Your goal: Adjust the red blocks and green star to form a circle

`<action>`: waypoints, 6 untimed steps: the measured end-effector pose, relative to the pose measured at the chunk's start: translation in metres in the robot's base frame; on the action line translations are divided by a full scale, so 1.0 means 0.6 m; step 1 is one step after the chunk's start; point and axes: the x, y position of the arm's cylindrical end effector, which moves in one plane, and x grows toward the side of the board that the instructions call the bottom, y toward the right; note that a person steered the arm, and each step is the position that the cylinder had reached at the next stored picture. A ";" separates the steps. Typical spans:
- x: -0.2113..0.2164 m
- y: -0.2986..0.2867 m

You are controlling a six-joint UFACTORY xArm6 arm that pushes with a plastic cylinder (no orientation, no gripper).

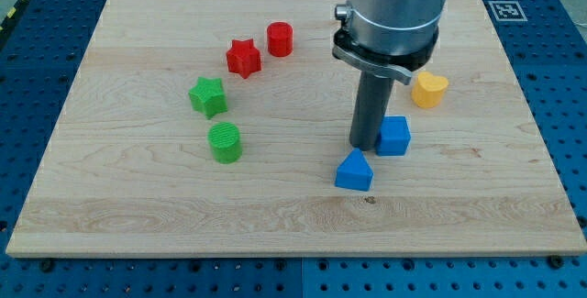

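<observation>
**Barely begun: the arc is loose and my tip is standing far from it**

Seemingly little is getting done toward the circle so far. The red cylinder [280,38], the red star [243,58] and the green star [208,96] are lying in a gentle curve toward the view's upper left of the counter [110,197], near one another but apart, with the green cylinder [224,142] sitting just below the green star. I am carrying no hand, only a rod; my tip [364,145] is resting well to the view's right, just beside the blue cube [393,136] and above the blue wedge-like block [354,171]. A yellow block [428,88] is lying further right. Closing that curve into a ring is, by my judgement, all remaining.
</observation>
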 end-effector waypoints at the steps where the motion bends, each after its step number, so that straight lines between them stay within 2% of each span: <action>1: 0.000 0.022; 3: -0.003 0.021; 5: -0.068 -0.141; 6: -0.089 -0.164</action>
